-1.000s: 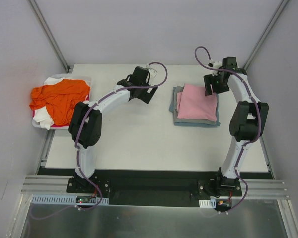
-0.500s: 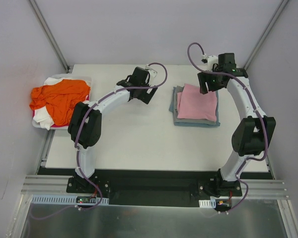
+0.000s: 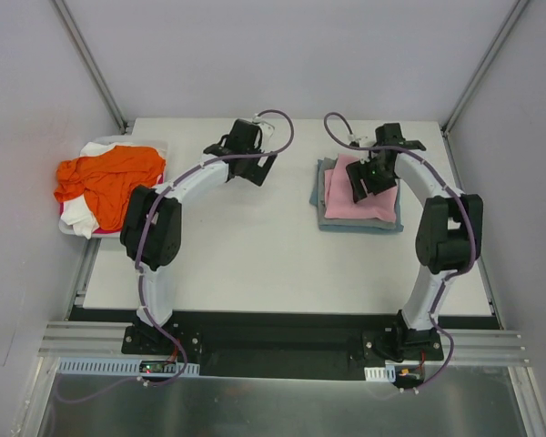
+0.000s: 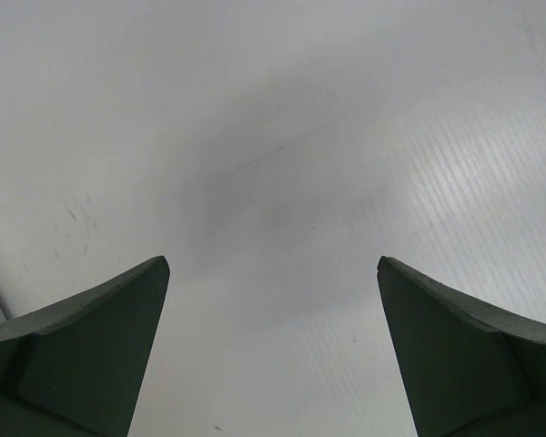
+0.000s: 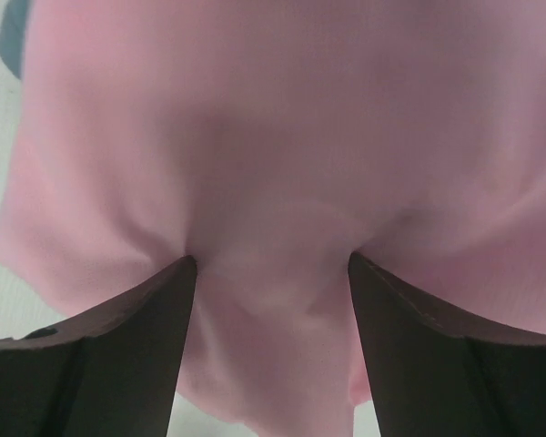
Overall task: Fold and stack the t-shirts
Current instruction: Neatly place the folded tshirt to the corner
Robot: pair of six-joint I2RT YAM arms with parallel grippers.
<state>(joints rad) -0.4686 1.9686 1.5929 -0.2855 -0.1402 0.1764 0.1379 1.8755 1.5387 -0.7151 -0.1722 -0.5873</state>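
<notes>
1. Pink cotton fills the right wrist view: the light pink t-shirt (image 5: 282, 118) lies close under the right gripper (image 5: 270, 261).
2. The right gripper's jaws stand partly apart. Both dark fingers (image 5: 118, 346) have their tips set down into the pink cloth, which puckers at each tip and rises in a soft ridge between them. The cloth is not pinched tight.
3. From above, the light pink t-shirt (image 3: 346, 202) is folded into a rough rectangle on the right half of the table (image 3: 255, 246), with the right gripper (image 3: 369, 182) over its far part.
4. The pink one rests on a folded grey-blue t-shirt (image 3: 359, 225), whose edges show along the left and near sides of the stack.
5. The left gripper (image 3: 246, 164) hangs over bare table near the far edge, left of the stack and well apart from it.
6. In its wrist view the left gripper (image 4: 273, 264) has its jaws spread wide, with only white table surface (image 4: 273, 137) between them.
7. The orange t-shirt (image 3: 109, 182) lies crumpled in a white tray (image 3: 162, 144) at the table's far left corner.
8. A white t-shirt (image 3: 96, 148) shows under the orange one, at the tray's far and near edges.
</notes>
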